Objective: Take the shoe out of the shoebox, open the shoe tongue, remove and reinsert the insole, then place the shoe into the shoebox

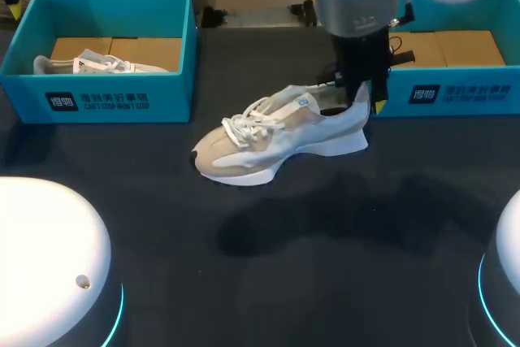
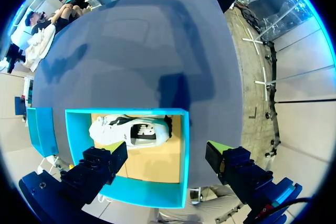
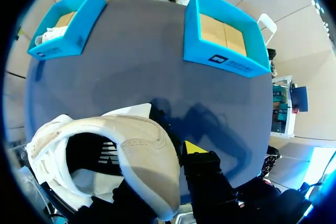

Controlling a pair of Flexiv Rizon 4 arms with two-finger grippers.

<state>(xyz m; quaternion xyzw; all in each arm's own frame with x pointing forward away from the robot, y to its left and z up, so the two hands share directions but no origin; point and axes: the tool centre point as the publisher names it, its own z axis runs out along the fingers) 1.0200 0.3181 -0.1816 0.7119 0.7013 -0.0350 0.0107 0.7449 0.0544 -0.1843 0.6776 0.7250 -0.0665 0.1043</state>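
Above the middle of the tabletop is the shoe (image 1: pixel 272 137), toe toward the left edge, and my right claw (image 1: pixel 358 100) is clamped on the rim of its heel. At the far right corner, just behind the heel, sits an open box (image 1: pixel 475 101). My left claw (image 2: pixel 165 163) hangs with its fingers wide apart over a blue box (image 2: pixel 131 112) that holds another shoe (image 2: pixel 131 131).

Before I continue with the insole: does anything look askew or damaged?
Nothing stands out: the beige and white lace-up sneaker is held upright above the dark table, its heel collar clamped in the right pincer, no visible damage.
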